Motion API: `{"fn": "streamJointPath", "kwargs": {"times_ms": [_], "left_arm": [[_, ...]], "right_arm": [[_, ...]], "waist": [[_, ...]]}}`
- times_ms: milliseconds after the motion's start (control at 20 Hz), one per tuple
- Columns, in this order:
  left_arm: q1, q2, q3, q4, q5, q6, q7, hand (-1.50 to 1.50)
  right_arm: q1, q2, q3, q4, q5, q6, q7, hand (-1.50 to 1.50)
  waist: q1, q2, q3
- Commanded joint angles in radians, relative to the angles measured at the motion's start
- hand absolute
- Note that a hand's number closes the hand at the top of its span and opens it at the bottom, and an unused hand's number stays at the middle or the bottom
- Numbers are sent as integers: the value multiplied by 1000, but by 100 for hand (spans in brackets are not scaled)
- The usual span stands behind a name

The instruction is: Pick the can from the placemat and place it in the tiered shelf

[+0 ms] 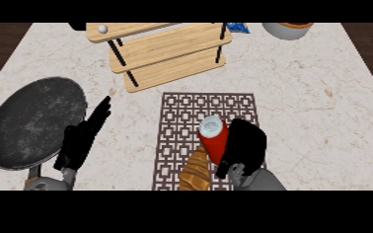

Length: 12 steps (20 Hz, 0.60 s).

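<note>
A red can [213,137] with a pale top stands tilted on the brown patterned placemat [208,109], near its lower middle. My right hand [245,145] is beside the can on its right, fingers curled round it. The wooden tiered shelf [166,52] stands at the back, left of centre, above the placemat. My left hand [85,137] rests open on the counter, fingers pointing up, between the dark pan and the placemat.
A large dark round pan [35,121] lies at the left edge. A croissant lies on the placemat just below the can. A grey bowl [287,29] sits at the back right, a blue item [238,27] beside the shelf.
</note>
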Motion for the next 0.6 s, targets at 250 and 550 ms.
{"fn": "streamJointPath", "kwargs": {"times_ms": [250, 550], "left_arm": [[7, -24, 12, -15, -21, -16, 12, 0], [46, -25, 39, -36, -43, -26, 13, 0]], "right_arm": [[-91, -134, -26, -87, -141, 147, -396, 150], [-111, -165, -120, -338, -151, 236, -352, 150]], "waist": [[5, 8, 4], [-5, 3, 3]]}}
